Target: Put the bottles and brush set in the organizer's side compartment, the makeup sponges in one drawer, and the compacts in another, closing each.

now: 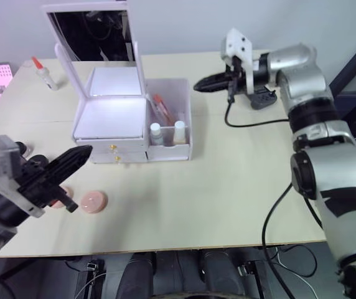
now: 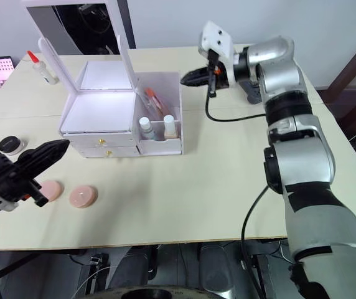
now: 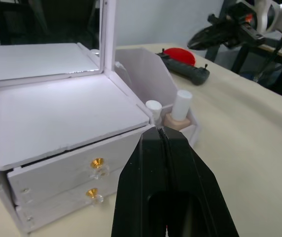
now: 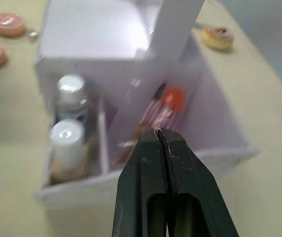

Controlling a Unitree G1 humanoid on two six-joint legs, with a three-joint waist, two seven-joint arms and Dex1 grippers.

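We see the organizer (image 1: 131,121) on the tabletop (image 1: 228,187), two bottles (image 1: 167,132) upright in its side compartment and the brush set (image 4: 153,116) leaning behind them, blurred. Both drawers look shut. Our left pincer (image 1: 72,161) is closed and empty above two pink sponges (image 1: 93,202), one partly hidden. Our right pincer (image 1: 204,83), closed, hangs beyond the compartment.

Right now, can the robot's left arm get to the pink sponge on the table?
Probably yes. The left gripper hovers with its fingers shut, well above the pink sponge, which lies on bare table in front of the organizer. Nothing stands between them.
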